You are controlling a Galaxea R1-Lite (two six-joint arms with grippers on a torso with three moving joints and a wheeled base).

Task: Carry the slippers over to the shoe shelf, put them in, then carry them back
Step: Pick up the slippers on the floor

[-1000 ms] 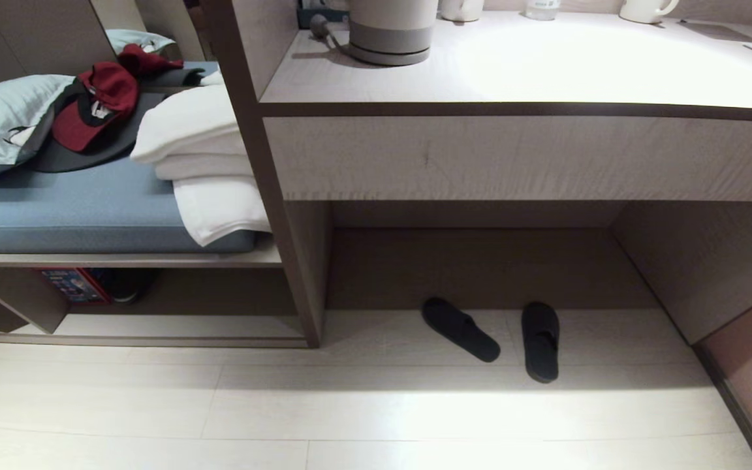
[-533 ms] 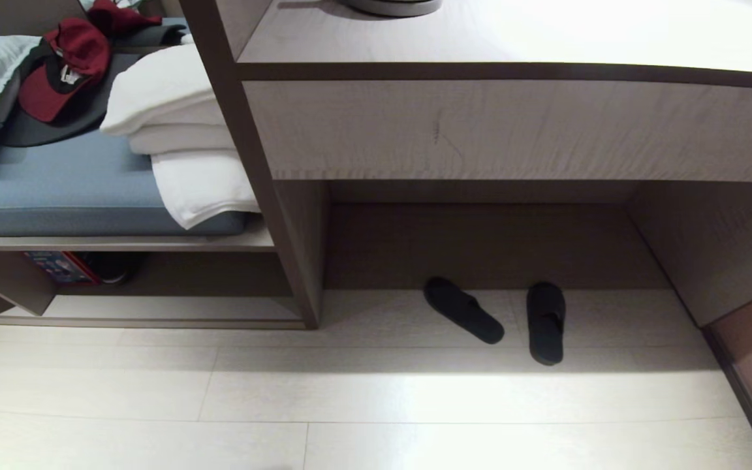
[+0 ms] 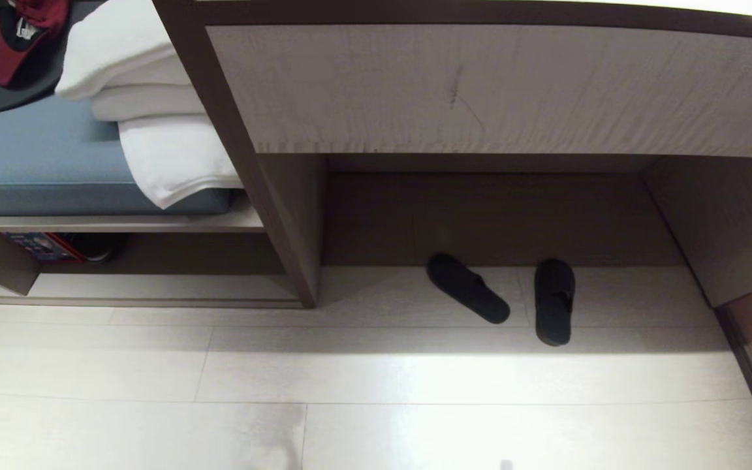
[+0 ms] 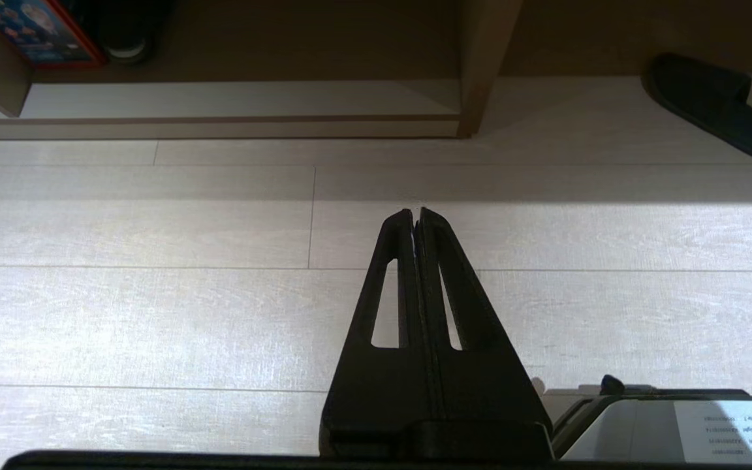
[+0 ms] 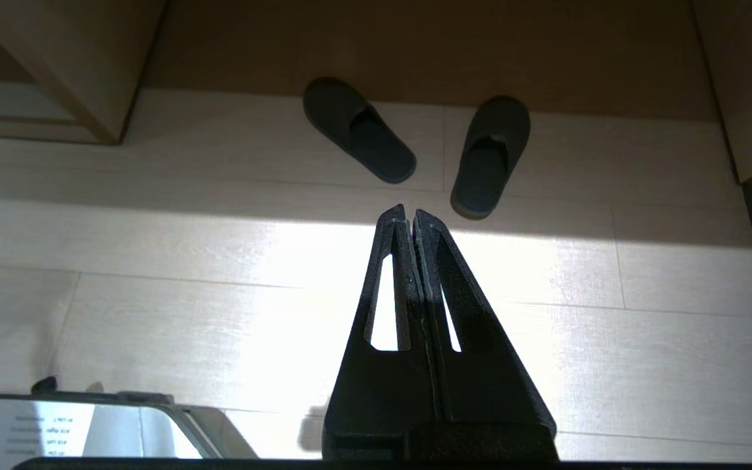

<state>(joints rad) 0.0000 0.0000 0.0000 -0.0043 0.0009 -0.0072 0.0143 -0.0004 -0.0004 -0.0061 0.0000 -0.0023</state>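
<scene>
Two black slippers [image 3: 500, 299] on the pale floor [image 3: 376, 372] under the desk [image 3: 493, 91], far in its recess, toes toward the back panel; left one turned slantwise, right one nearly straight, apart from each other. Shoe shelf [image 3: 154, 287] low on the left, beyond the upright divider [image 3: 284, 222]. Left gripper [image 4: 416, 212] pressed fully together, holding nothing, above bare floor. Right gripper [image 5: 410, 210] likewise closed and empty, near the slippers, not touching.

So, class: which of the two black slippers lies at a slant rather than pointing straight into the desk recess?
The slipper on the robot's left: it lies slanted, toe angled toward the divider, while the right slipper points straight in.
</scene>
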